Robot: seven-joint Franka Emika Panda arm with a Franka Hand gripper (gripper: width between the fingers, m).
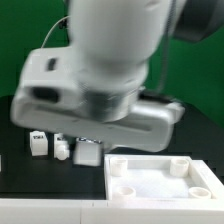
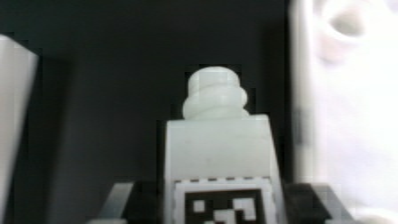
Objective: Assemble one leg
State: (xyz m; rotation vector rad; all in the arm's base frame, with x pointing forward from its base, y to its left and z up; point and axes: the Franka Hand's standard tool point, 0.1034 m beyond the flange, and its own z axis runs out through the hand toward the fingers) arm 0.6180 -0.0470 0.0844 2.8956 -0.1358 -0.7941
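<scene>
The claw (image 2: 219,203) is seen in the wrist view with the leg (image 2: 217,150) set between its two fingers (image 2: 121,203). A thin dark strip is visible between each finger and the leg's sides, but the leg is being pinched. The leg is shown as a white blocky post pointing away from the camera. A black-and-white square tag (image 2: 222,207) is carried on the face nearest the claw, and the far end is finished with a rounded, stepped knob (image 2: 214,92).

A broad, blurred white surface (image 2: 347,90) is seen beside the leg on one side, and a narrower white edge (image 2: 15,105) on the other. What these are cannot be made out. Dark ground lies behind the leg.

In the exterior view the claw is hidden by the bulky white arm (image 1: 110,60), which fills the middle of the picture. Small white posts (image 1: 38,143) are lined up on the black worktop (image 1: 15,172) just under the arm, and a dark tag is shown on at least one. The rightmost, blurred one is the leg seen by the wrist camera. A large flat white panel (image 1: 150,160) with raised rims and round corner sockets is laid on the worktop, just beside the row, toward the exterior view's right.
</scene>
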